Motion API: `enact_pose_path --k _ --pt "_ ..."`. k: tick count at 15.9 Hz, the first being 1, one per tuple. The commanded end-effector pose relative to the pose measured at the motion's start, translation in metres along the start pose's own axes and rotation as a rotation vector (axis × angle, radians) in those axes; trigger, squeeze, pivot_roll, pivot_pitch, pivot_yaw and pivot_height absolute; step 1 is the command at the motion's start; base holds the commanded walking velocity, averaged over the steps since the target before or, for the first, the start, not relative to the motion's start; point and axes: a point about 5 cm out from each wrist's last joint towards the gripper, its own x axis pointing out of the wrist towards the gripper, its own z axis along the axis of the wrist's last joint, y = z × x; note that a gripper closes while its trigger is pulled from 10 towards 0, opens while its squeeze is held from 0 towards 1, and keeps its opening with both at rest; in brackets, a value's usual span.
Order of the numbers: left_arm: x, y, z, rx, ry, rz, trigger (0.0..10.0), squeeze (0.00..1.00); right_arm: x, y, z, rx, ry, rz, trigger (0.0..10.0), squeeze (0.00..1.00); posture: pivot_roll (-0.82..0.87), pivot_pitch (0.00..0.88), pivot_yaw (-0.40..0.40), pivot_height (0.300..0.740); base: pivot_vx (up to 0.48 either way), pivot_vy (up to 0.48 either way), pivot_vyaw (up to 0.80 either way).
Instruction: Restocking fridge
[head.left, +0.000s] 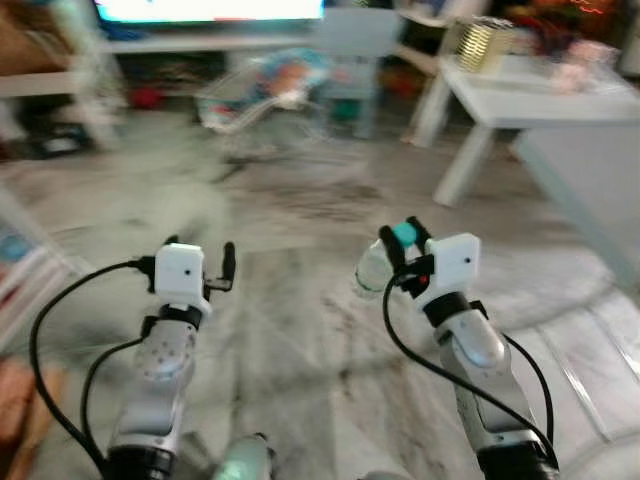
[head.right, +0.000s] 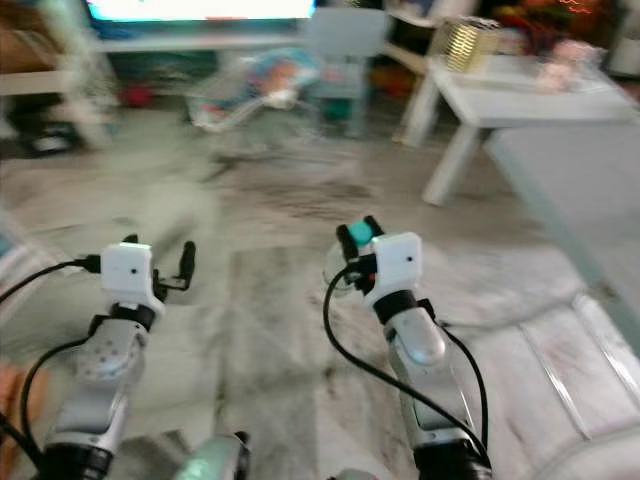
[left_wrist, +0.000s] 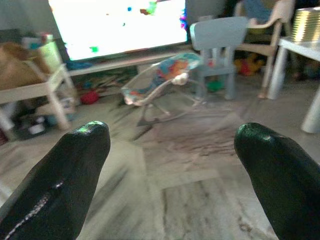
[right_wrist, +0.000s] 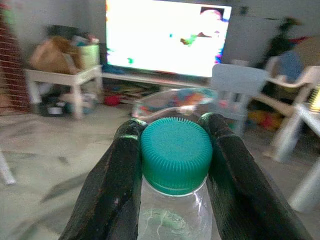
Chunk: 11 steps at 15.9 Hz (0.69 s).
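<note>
One bottle (right_wrist: 175, 165) (teal-capped), right gripper (right_wrist: 175, 131) clamping

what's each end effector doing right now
Left end effector: open, holding nothing.
Right end effector: closed on a clear bottle at its teal cap.

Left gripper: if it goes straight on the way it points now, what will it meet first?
The left gripper is open, with bare floor ahead. Farther along its line, probably the baby bouncer comes first, though depth is unclear.
</note>
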Motion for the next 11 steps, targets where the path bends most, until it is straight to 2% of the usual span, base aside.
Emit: enact_pose_path --k 1,4,7,10,11 --pt "0.002 -0.006 0.001 -0.002 0.004 -0.031 10.0 0.0 -0.002 -0.006 0.002 -0.012 -0.016 -0.022 10.0 0.0 0.06 0.055 -0.034 0.74 0.0 0.0 0.73" --pt "0.002 -0.006 0.0 0.005 0.006 -0.012 10.0 0.0 -0.001 -0.001 0.002 -0.013 -0.017 -0.005 10.0 0.0 0.06 0.053 -0.035 0.74 0.0 0.0 0.73" --pt "-0.001 0.005 -0.003 0.01 0.017 0.061 10.0 0.0 -0.001 0.001 0.002 -0.014 -0.019 0.005 10.0 0.0 0.07 0.055 -0.037 0.74 0.0 0.0 0.73" --pt "-0.012 0.007 -0.012 -0.023 0.041 0.042 10.0 0.0 0.0 -0.002 0.001 -0.013 -0.017 -0.001 10.0 0.0 0.07 0.055 -0.032 0.74 0.0 0.0 0.73" --pt "-0.015 0.008 -0.015 -0.005 0.048 0.048 10.0 0.0 0.001 -0.003 0.002 -0.014 -0.02 -0.004 10.0 0.0 0.07 0.055 -0.035 0.74 0.0 0.0 0.73"
